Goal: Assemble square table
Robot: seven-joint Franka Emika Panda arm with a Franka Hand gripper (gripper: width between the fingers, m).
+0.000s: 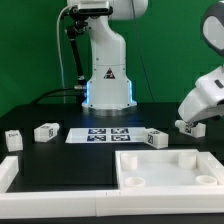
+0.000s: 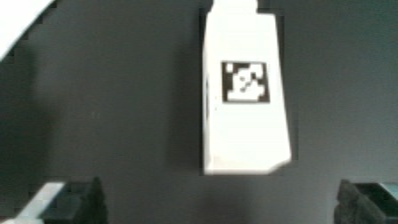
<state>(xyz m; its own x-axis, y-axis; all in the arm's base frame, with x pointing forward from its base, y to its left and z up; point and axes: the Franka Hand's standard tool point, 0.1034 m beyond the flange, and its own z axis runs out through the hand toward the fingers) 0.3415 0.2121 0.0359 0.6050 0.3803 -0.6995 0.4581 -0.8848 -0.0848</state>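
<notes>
Work surface: a black table top [image 1: 60,112] with a green backdrop behind it. The white robot base [image 1: 108,75] stands at the rear centre, and the flat marker board [image 1: 108,134] lies directly in front of it.

Edges and clearance: the large flat white plastic square panel [image 1: 150,165] of the square table lies flat at the near edge, toward the exterior view's right, with its round recesses facing up. A plain white block [image 1: 8,172] sits at the near corner on the exterior view's left. A white bar along the near edge joins the block to the panel. Three short white tagged legs lie loose:
- First leg [image 1: 13,140], at the far exterior left.
- Second leg [image 1: 46,131], beside the marker board's left end.
- Third leg [image 1: 152,138], at the board's right end, just behind the panel's rear edge.

All three are apart from one another.

Task item and end effector: the arm reaches in from the exterior view's right, low over the table behind the panel. In the wrist view a fourth short white leg [image 2: 246,100] lies lengthwise on the black surface, tag uppermost, with bare table along both long sides. The gripper [image 2: 217,203] is spread wide and holds nothing. Its dark fingers [image 2: 71,200] show at either side, well clear of the leg. The leg's near end lies roughly on the centre line between them, and no contact is visible
</notes>
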